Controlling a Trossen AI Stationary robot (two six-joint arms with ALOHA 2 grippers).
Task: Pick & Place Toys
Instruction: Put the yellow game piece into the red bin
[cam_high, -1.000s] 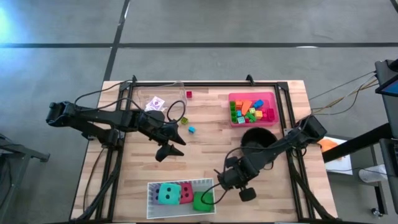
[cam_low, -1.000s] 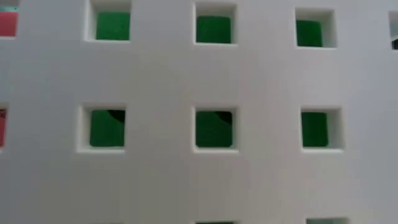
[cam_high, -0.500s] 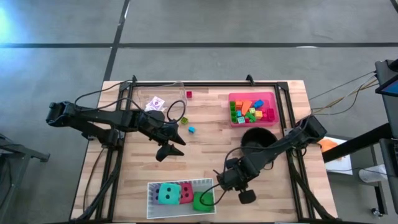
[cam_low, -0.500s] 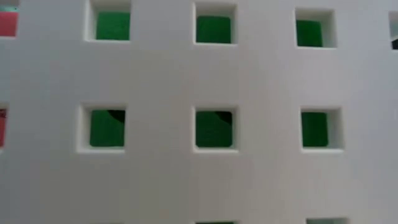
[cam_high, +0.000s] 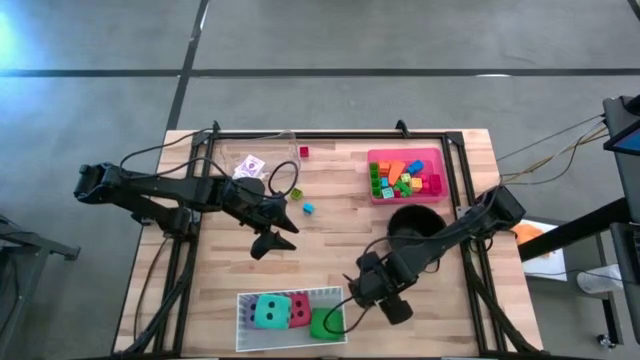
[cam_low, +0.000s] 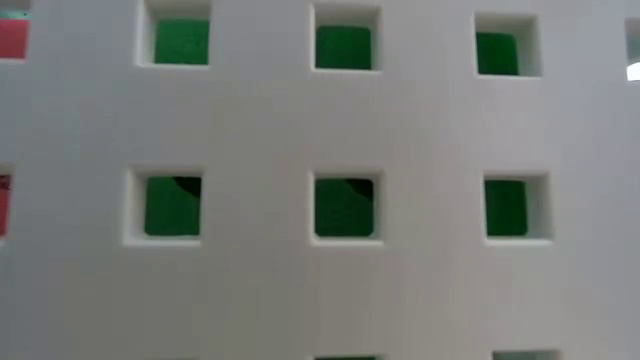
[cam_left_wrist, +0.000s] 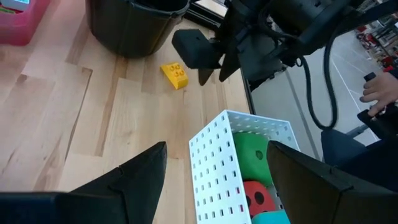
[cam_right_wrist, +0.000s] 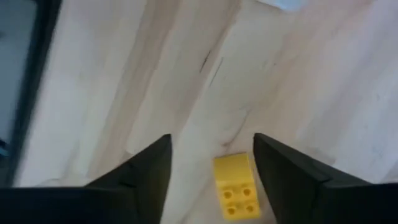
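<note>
**Right gripper spread over a yellow block by the white tray**

High view: I have the right gripper (cam_high: 372, 296) low over the wooden table (cam_high: 340, 240), just beside the white perforated tray (cam_high: 290, 318) at the near edge. That tray holds a teal die (cam_high: 267, 311), a red die (cam_high: 298, 310) and a green die (cam_high: 324, 323). The left gripper (cam_high: 272, 238) hangs mid-table, fingers apart and holding nothing. The pink tray (cam_high: 405, 175) at the far right is full of small bright blocks, with the black round pot (cam_high: 415, 221) just in front of it. A clear tray (cam_high: 258, 162) with a card sits far left; a red block (cam_high: 304, 152), a green block (cam_high: 296, 193) and a blue block (cam_high: 308, 208) lie loose near it.

Low view: all I get is the tray's white wall up close, green showing through its square holes.

Left wrist view: my left fingers are wide apart. Beyond them the yellow block (cam_left_wrist: 175, 75) lies on the wood between the pot and the tray, with the right gripper just beside it.

Right wrist view: the right fingers (cam_right_wrist: 149, 165) stand open, and the yellow block lies on the table between them, ungripped.
</note>
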